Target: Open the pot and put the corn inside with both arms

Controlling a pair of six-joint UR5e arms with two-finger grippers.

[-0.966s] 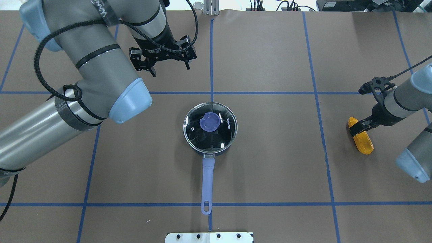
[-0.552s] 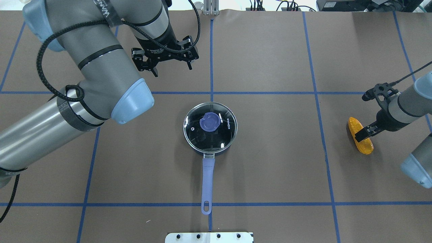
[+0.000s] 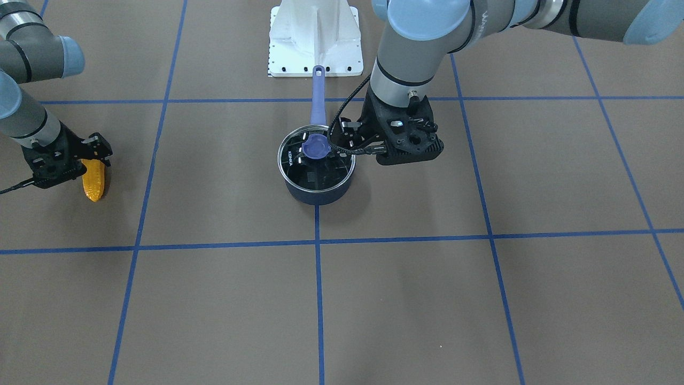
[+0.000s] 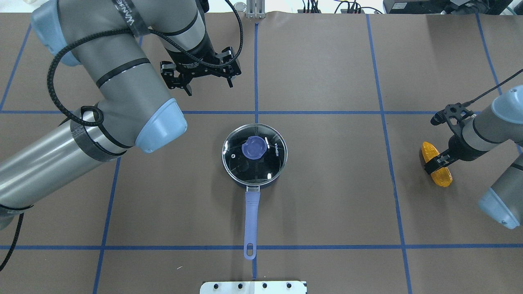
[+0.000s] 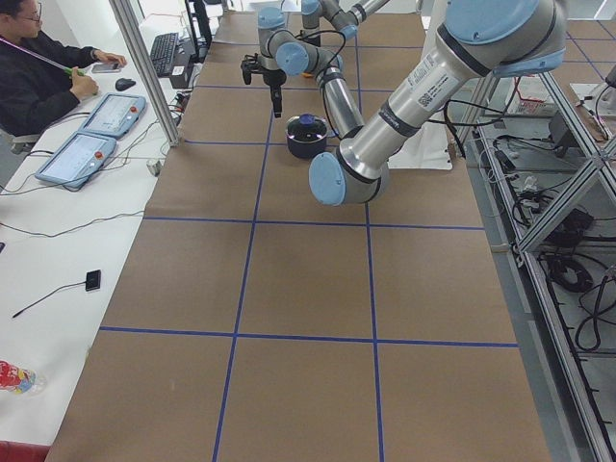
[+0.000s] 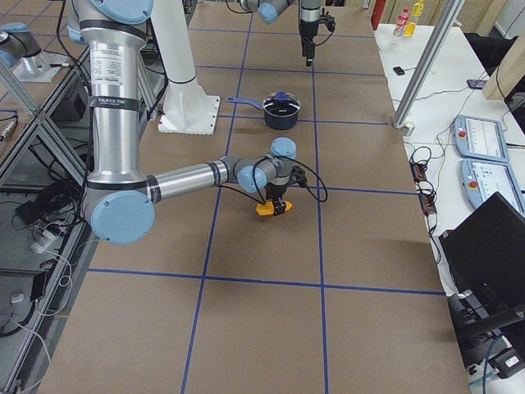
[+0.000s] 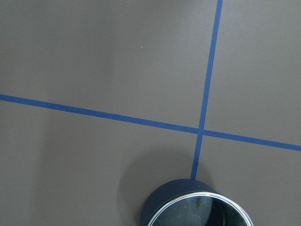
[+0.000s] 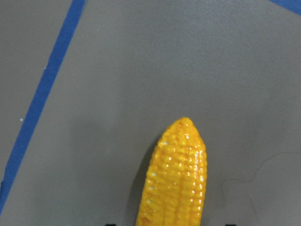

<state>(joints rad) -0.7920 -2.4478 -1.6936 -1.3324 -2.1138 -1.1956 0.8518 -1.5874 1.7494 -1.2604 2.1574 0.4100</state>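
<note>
The brown table (image 4: 327,204) carries blue tape lines; the left arm (image 4: 118,81) holds the left gripper (image 4: 208,85) wide open and empty beyond the pot (image 3: 318,195); the pot sits mid-table, lid (image 4: 245,167) on, handle toward the robot; the right gripper (image 4: 435,163) straddles the corn (image 4: 442,176) far to the robot's right, though whether it presses the corn cannot be told.

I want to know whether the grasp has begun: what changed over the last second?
The right gripper moved from near the corn's far end toward its middle and now straddles it, jaws not visibly clamped. The left gripper, open, stayed nearly still beyond the pot. Corn, pot and lid stayed put; the lid is on.
</note>
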